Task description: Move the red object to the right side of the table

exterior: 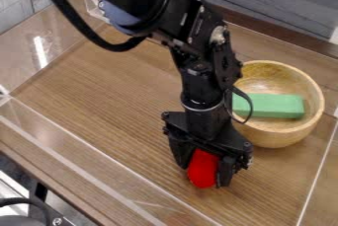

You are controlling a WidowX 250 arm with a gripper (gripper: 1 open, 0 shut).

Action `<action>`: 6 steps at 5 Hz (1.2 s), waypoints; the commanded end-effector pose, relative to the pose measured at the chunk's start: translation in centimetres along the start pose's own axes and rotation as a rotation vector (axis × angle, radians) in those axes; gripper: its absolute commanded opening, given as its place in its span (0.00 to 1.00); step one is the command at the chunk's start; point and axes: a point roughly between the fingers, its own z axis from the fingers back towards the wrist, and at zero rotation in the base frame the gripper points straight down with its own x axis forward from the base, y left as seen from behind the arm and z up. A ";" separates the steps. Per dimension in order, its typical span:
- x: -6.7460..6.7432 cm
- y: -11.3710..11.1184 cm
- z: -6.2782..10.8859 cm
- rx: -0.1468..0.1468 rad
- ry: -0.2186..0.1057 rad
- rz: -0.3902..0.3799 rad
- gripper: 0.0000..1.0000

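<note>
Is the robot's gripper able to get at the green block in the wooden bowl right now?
Probably not yet: the gripper seems closed around the red strawberry toy. The green rectangular block lies uncovered in the round wooden bowl, so the way looks free.

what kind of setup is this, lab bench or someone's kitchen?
Likely a lab test bench, not a kitchen: a wood-grain table fenced by clear acrylic walls, a black robot arm, and toy props like the red object and wooden bowl.
</note>
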 end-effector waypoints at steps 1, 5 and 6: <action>1.3 -0.6 2.2 -0.016 -0.061 0.002 1.00; 3.7 -1.4 7.6 -0.014 -0.126 -0.008 1.00; 4.8 -0.6 7.7 -0.006 -0.130 -0.004 1.00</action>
